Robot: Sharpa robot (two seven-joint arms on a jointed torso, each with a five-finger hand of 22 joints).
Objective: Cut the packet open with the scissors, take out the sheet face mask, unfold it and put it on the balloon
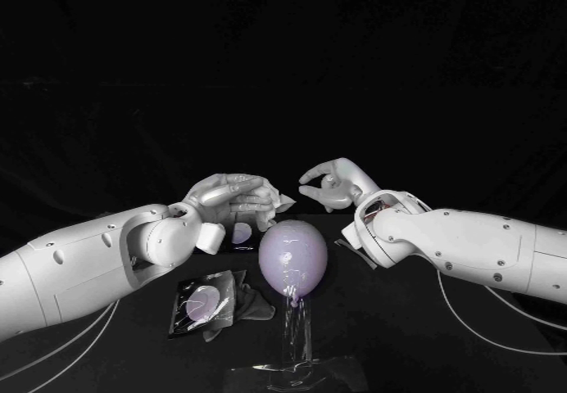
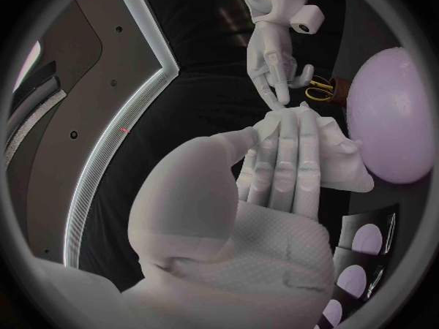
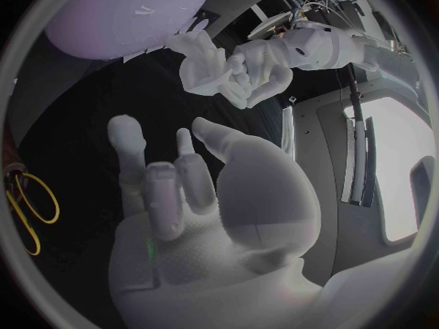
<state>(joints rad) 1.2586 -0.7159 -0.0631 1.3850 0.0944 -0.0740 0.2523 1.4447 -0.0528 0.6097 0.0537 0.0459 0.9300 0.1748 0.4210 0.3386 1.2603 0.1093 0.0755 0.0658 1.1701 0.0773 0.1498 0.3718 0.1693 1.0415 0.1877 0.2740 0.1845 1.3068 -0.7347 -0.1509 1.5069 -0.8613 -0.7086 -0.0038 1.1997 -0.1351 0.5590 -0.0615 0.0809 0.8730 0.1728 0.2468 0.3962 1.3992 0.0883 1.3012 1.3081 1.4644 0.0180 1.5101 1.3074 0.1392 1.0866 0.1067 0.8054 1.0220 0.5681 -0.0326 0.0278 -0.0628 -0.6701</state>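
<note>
While the left hand [image 1: 233, 196] holds the sheet face mask [image 1: 274, 205] just left of frame centre in the head view, its fingers are closed around the folded white sheet. The mask bulges from the fist as a soft, crumpled wad. The right hand [image 1: 334, 184] is level with it, just right of centre. Its fingers are parted and partly curled, and they hold nothing. In the left wrist view the right fingertips reach close to one edge of the mask; whether they touch it cannot be told.

The balloon [image 1: 293, 258] stands at frame centre, directly below the gap between the two hands. It is egg-shaped, pale lilac, smooth and glossy. It sits narrow end down on a clear stand [image 1: 298, 340] that rises from the black table [image 1: 401, 352]. Both forearms flank the balloon without touching it.

The packet [image 1: 207, 303] lies flat on the table at lower left of centre, near the stand and beside the left forearm. It is dark, shiny film with a pale oval on its face, and its right edge is wrinkled.

The scissors [image 3: 25, 212] stand in a brown holder near the right hand. Their loop handles are yellow; the blades cannot be made out.
</note>
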